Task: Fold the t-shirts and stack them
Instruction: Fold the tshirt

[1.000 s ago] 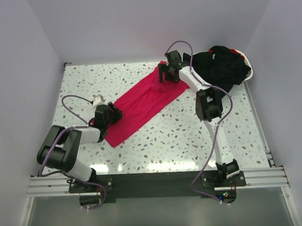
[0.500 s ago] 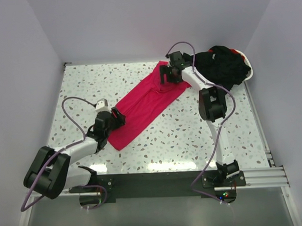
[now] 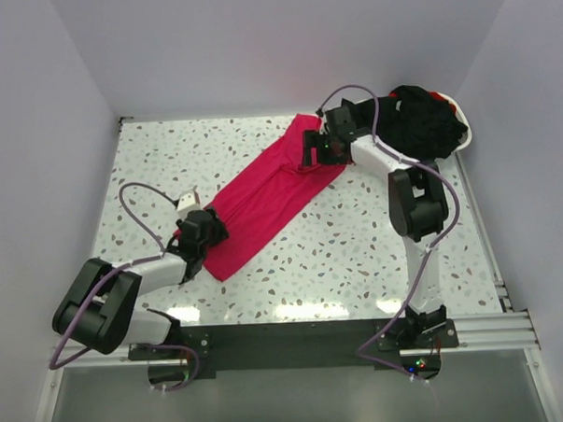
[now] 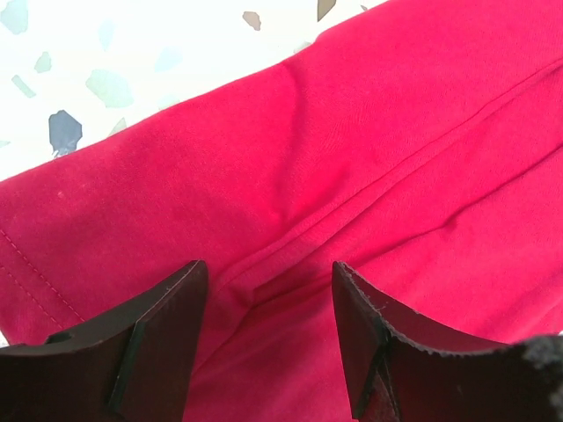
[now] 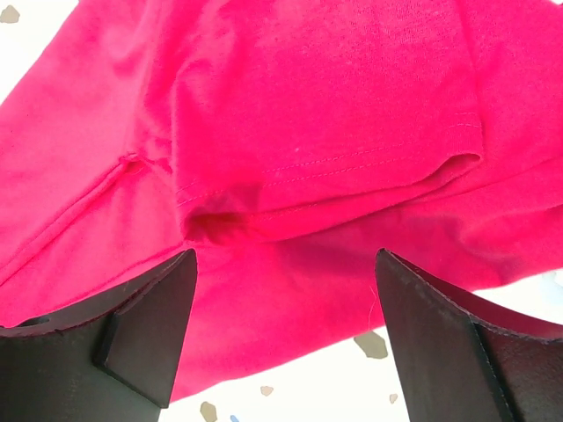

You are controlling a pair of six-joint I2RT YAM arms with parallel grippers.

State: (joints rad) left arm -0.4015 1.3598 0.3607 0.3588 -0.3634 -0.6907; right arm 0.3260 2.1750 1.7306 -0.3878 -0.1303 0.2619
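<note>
The pinkish-red t-shirt (image 3: pixel 267 193) lies folded into a long strip, running diagonally from near left to far right on the speckled table. My left gripper (image 3: pixel 208 229) is open over its near end; red cloth with a seam (image 4: pixel 352 176) lies between the fingers. My right gripper (image 3: pixel 314 146) is open over its far end, above a folded sleeve hem (image 5: pixel 334 167). A heap of black t-shirts (image 3: pixel 416 123) fills the white basket at the far right.
The white basket (image 3: pixel 462 140) stands at the far right corner, close behind my right arm. White walls close in the table on three sides. The speckled tabletop (image 3: pixel 348 245) lies bare around the strip.
My left arm has shifted and its gripper has moved a little over the shirt's near end. My right gripper has turned slightly at the far end. The shirt's near end has drawn in a little.
</note>
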